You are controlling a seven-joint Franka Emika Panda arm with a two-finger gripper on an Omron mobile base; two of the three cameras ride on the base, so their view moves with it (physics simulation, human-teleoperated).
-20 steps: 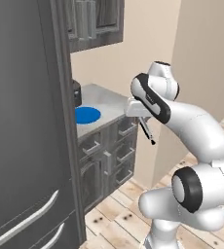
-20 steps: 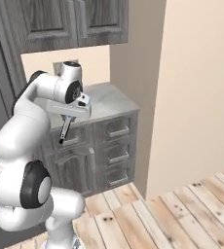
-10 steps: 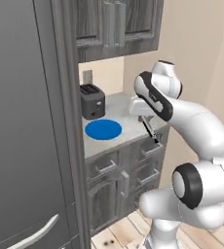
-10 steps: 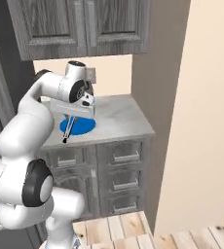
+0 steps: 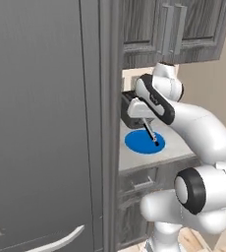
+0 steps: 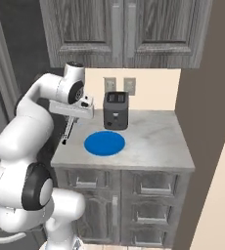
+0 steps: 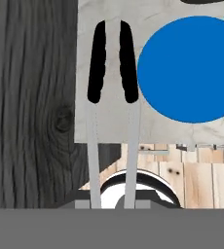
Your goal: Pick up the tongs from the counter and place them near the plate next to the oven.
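The end effector is clamped on the slim tongs, silvery stems ending in black tips, hanging over the marbled stone countertop just beside the flat round blue plate. A boxy dark toaster stands behind.

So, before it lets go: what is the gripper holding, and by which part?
The gripper holds the tongs by their upper end; the black-tipped ends hang over the counter.
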